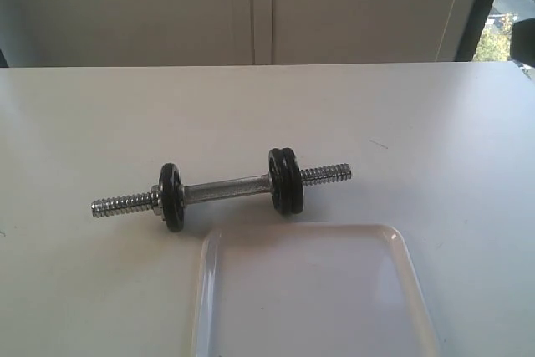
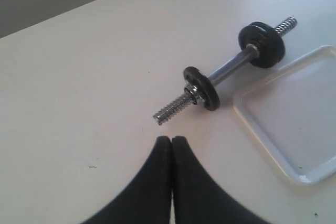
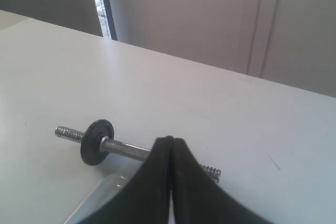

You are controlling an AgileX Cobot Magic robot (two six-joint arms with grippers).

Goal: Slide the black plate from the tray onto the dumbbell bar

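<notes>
The chrome dumbbell bar (image 1: pixel 226 187) lies on the white table just behind the white tray (image 1: pixel 309 290). Two black plates (image 1: pixel 286 181) sit side by side on its right part. A single black plate (image 1: pixel 172 197) with a silver nut (image 1: pixel 156 198) is on its left part. No plate lies in the part of the tray that shows. My left gripper (image 2: pixel 171 139) is shut and empty, high above the table. My right gripper (image 3: pixel 169 139) is shut and empty, hiding the bar's right plates. Only my right gripper shows in the exterior view, at the right edge.
The tray (image 2: pixel 294 124) runs off the near edge of the exterior view. White table (image 1: pixel 418 123) spreads on both sides of the bar and behind it. A pale wall and a dark window frame (image 1: pixel 481 6) stand beyond the far edge.
</notes>
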